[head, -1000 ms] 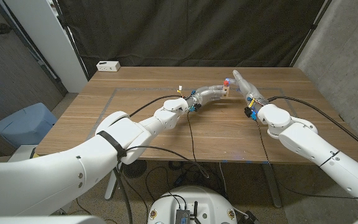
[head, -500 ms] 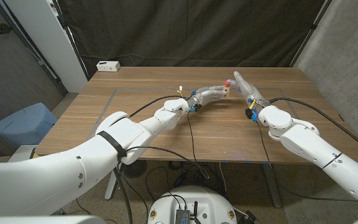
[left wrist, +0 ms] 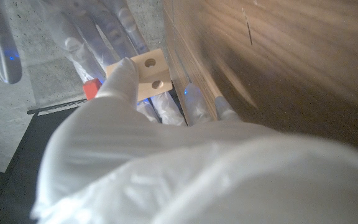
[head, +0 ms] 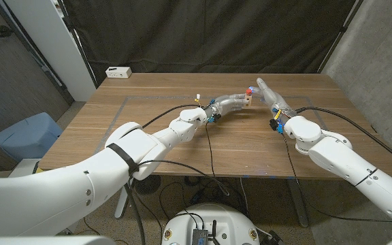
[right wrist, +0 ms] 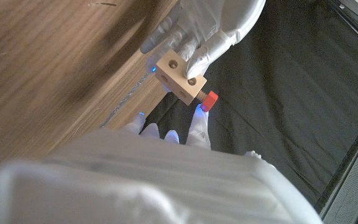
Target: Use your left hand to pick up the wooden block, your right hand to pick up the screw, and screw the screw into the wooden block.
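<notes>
1. Little has moved since the earlier frames: both arms hold the same raised pose over the far middle of the table (head: pixel 148 136), and the right forearm has only drifted a touch.
2. Left hand (head: pixel 233 102) is clamped on the wooden block (right wrist: pixel 180 78), thumb over 1 face and fingers behind, holding it in the air above the tabletop.
3. Right hand (head: pixel 267 92) reaches in just beside the block; its fingertips (right wrist: pixel 199 118) sit at the screw's red head, though I cannot tell whether they pinch it.
4. By my reading the threading step is in hand: the screw (right wrist: pixel 207 99) is partly in, shank showing. Next calls for steady twisting with the block kept still.
5. Pale and square-edged, the block shows 2 round holes (left wrist: pixel 151 62) on 1 face.
</notes>
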`<state>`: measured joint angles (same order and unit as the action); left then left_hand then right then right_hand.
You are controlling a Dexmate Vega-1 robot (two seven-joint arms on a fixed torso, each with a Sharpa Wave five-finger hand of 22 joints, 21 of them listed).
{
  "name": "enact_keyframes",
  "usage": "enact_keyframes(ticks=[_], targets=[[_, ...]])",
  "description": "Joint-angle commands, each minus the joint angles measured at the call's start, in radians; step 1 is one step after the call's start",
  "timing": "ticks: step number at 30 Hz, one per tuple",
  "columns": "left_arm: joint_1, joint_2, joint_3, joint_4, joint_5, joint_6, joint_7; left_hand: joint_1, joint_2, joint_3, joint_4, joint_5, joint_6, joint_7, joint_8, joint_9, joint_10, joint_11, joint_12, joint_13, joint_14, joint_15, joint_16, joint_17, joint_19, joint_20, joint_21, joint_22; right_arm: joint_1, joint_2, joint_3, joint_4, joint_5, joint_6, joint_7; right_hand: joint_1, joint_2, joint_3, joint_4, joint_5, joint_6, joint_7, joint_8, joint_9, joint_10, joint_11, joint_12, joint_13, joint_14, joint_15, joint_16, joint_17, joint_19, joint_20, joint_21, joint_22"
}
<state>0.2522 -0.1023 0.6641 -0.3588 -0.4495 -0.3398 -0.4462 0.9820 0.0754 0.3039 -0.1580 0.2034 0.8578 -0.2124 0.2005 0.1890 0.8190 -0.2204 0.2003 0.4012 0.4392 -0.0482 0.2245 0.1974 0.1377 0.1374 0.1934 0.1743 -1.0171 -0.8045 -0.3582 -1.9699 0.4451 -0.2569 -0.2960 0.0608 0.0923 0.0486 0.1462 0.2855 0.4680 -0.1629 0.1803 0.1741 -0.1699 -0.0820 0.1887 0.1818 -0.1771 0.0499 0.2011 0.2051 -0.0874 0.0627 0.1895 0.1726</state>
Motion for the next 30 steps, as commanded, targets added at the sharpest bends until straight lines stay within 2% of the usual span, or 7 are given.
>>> enact_keyframes(ticks=[1,30], targets=[[-0.005,-0.003,0.002,0.002,0.001,0.011,0.009,-0.006,0.008,0.001,0.007,0.006,0.045,0.034,0.011,0.004,0.01,0.003,0.01,0.002,0.006,-0.054,0.003,0.003,0.006,-0.001,0.007,0.005,-0.014,-0.009,0.007,-0.023,0.002,-0.016,-0.007,-0.008,0.032,0.005,0.003,0.007,0.006,-0.002,0.007,0.003,-0.065,0.002,0.002,0.0,-0.149,0.005,0.005,0.001,-0.005,0.004,0.002,0.0],[-0.011,-0.003,0.006,0.004,0.001,0.034,0.02,-0.005,0.009,0.001,0.006,0.006,0.047,0.034,0.011,0.004,0.012,0.004,0.011,0.002,0.007,-0.054,0.004,0.004,0.006,-0.002,0.007,0.005,-0.026,-0.009,0.002,-0.04,-0.005,-0.028,-0.02,-0.006,0.033,0.009,0.001,0.008,0.011,-0.001,0.007,0.003,-0.06,0.002,0.003,0.0,-0.145,0.005,0.006,0.0,-0.003,0.002,0.003,0.0]])
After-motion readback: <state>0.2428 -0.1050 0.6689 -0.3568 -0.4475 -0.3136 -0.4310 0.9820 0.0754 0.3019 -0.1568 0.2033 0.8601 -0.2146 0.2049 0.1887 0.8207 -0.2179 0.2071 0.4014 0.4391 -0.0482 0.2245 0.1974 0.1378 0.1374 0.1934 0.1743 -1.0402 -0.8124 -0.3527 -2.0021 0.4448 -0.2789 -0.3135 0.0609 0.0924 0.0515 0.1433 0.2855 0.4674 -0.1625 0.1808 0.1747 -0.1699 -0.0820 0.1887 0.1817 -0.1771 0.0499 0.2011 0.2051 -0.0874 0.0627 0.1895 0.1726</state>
